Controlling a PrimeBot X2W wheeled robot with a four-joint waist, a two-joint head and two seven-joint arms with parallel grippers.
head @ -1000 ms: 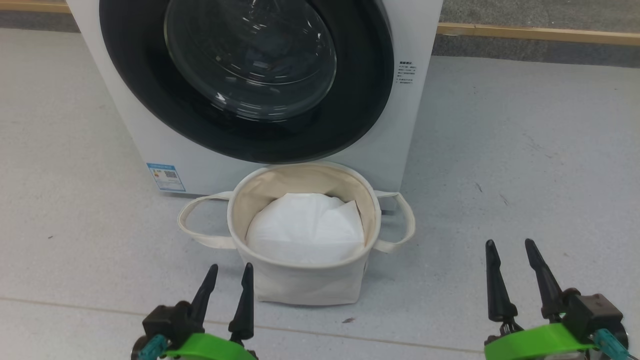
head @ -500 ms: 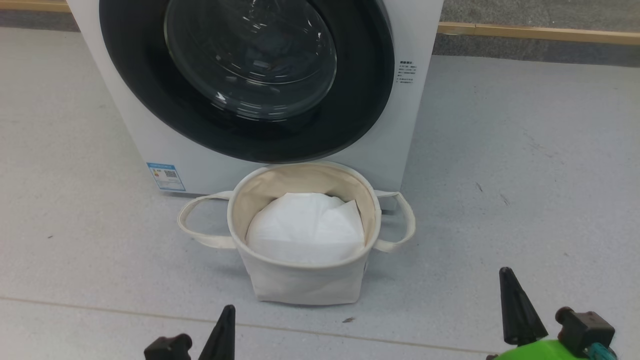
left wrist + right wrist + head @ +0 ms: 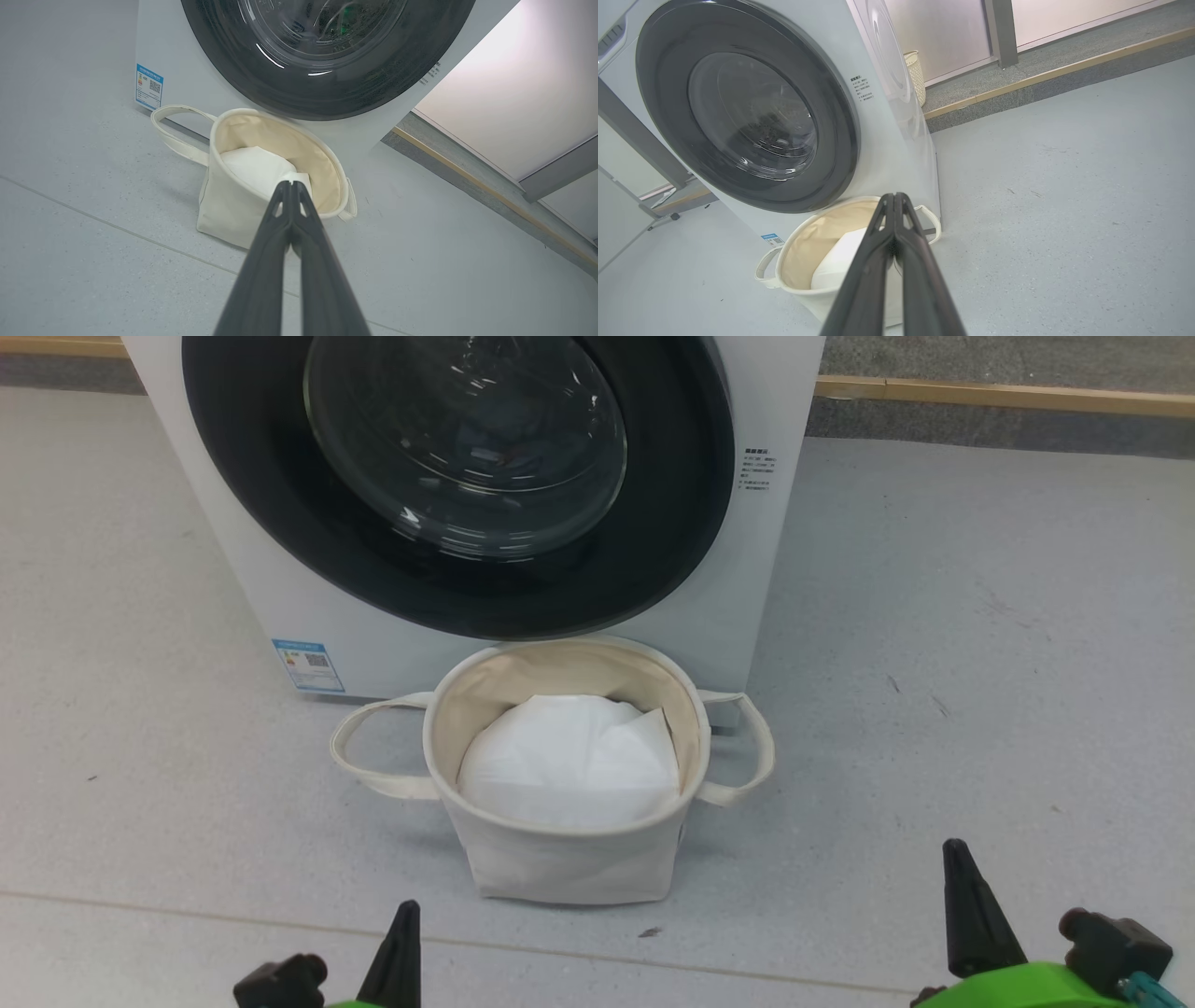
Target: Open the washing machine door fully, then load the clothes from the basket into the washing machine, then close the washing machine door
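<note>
The white washing machine (image 3: 233, 569) stands ahead, and its door (image 3: 672, 523), a black rim around clear glass, sits flush against the front. Right before it is the cream basket (image 3: 560, 868), with the white clothes showing inside. My left gripper (image 3: 403, 919) is low at the left, short of the basket, shut with nothing in it. My right gripper (image 3: 954, 859) hovers over the floor to the basket's right, also shut and bare. The left wrist view has the fingers (image 3: 288, 184) pressed together, aimed at the basket (image 3: 224, 210). In the right wrist view the tips (image 3: 894, 196) meet too.
A blue label (image 3: 308, 665) marks the washer's lower left corner. A wood-edged raised strip (image 3: 999, 399) runs behind the machine. A woven bin (image 3: 916, 74) stands beside the washer's far side. Grey floor (image 3: 934, 663) spreads to the right.
Both grippers have gone from open to shut and have dropped lower in the head view. The basket, clothes and door have not moved.
</note>
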